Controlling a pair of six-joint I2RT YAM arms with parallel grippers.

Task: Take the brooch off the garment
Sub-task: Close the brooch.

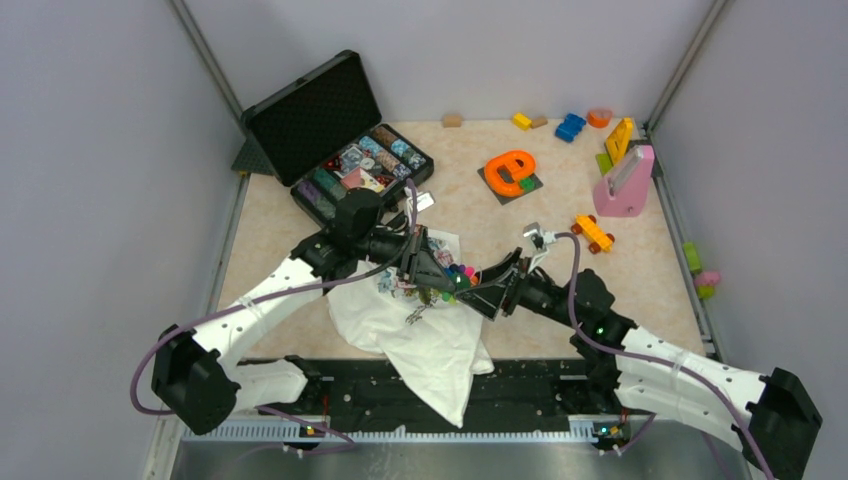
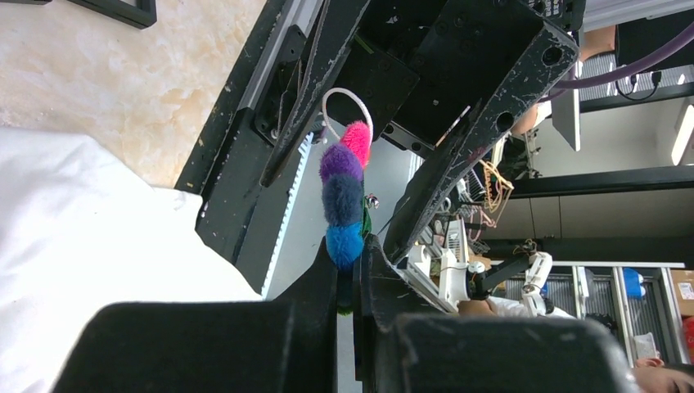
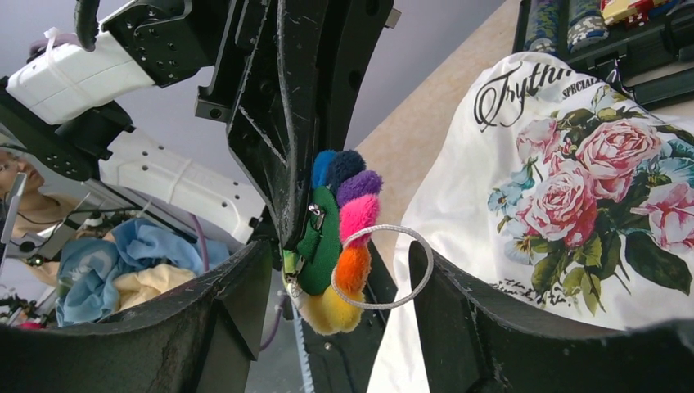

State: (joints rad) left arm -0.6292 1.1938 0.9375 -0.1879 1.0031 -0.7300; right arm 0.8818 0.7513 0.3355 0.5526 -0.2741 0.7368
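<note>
The left pincer (image 2: 350,278) is clamped shut on the lower edge of the brooch (image 3: 340,237), holding it upright in the air with its fuzzy petals in blue, purple, pink, orange and yellow fanned beside a green backing. A thin white ring (image 3: 391,228) loops out from the pin. The right pincer (image 3: 344,270) is open, one jaw on each side of the brooch, gripping nothing. The shirt (image 3: 573,188) lies well below it on the surface (image 1: 480,225), rose print up, one end draped over the near edge; the left wrist view shows a gap between cloth and brooch.
</note>
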